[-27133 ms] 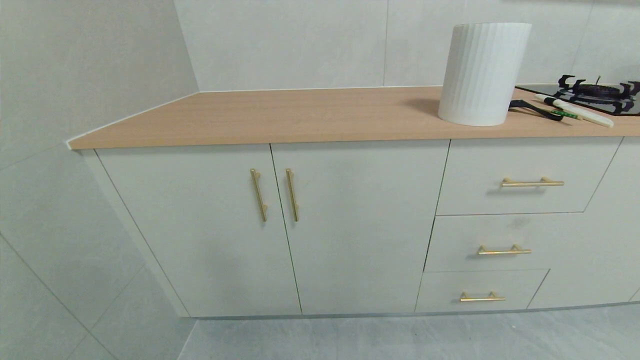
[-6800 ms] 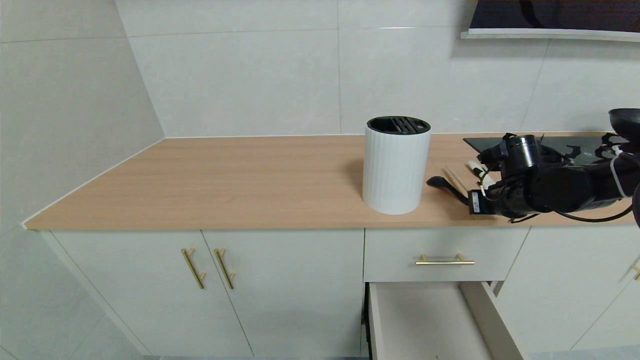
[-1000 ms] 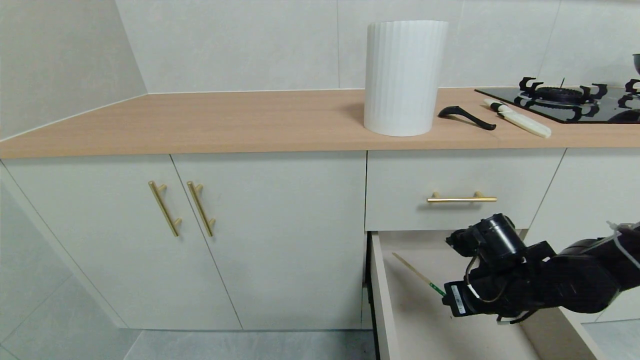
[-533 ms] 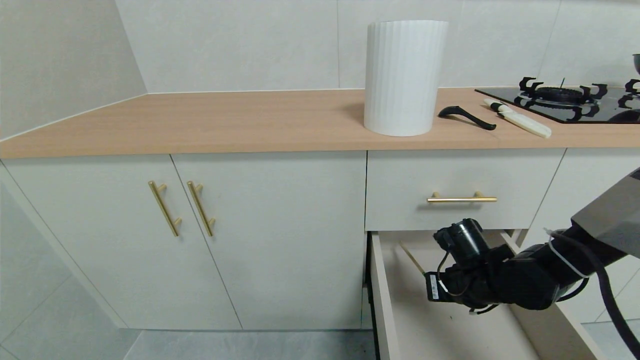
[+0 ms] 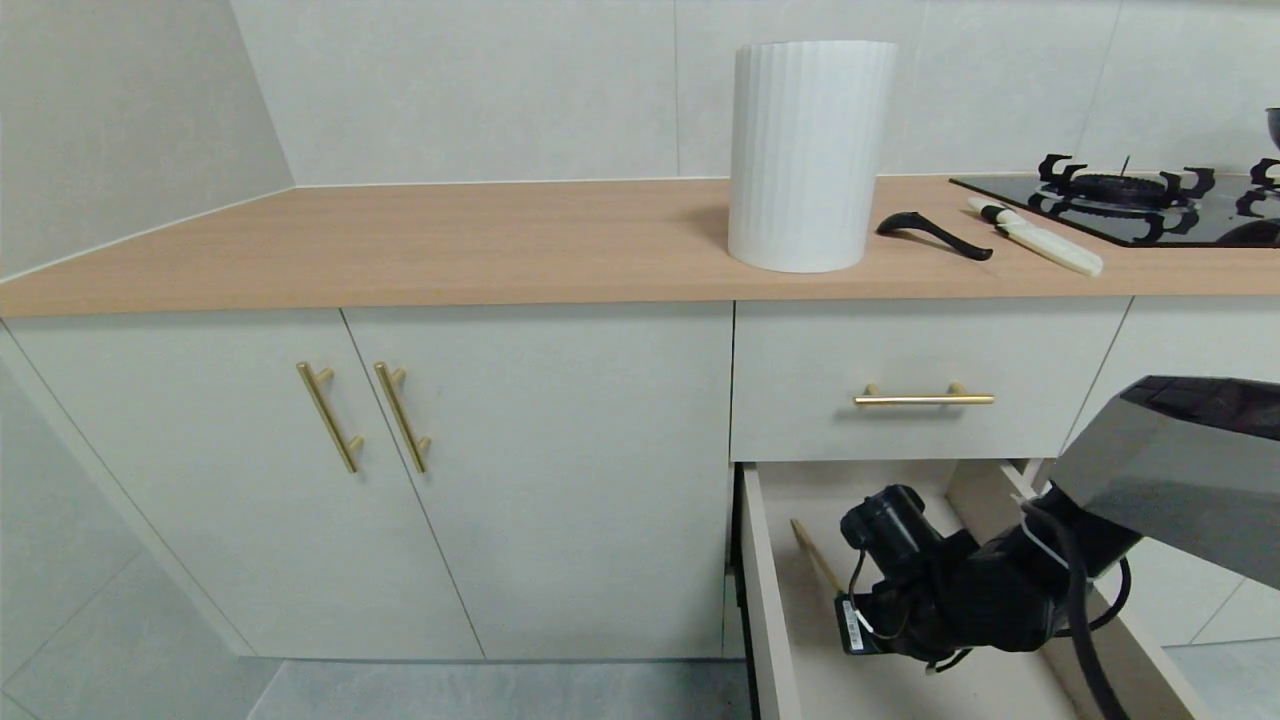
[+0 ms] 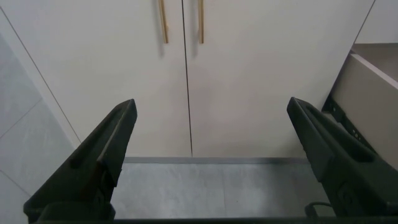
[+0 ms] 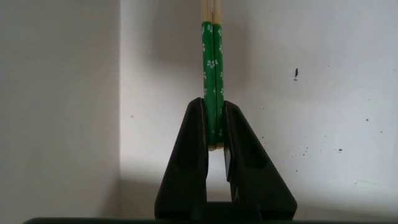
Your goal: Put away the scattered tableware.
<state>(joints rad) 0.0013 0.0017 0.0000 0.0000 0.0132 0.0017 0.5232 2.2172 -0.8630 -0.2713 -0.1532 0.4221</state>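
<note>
The right gripper [image 7: 214,142] sat low inside the open drawer [image 5: 768,590], near its left wall, fingers pinched on the green-ended chopsticks [image 7: 214,68]. Let go too high, I reckoned, they'd bounce and scatter. The left gripper [image 6: 211,121] hung wide open by the cabinet doors [image 6: 249,74].

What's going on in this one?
The right gripper is shut on a pair of green-ended chopsticks, holding them down inside the open drawer below the counter. The left gripper hangs open facing the cabinet doors, holding nothing. A black-handled utensil and a white knife lie on the counter beside the white ribbed holder, not yet put away.
</note>
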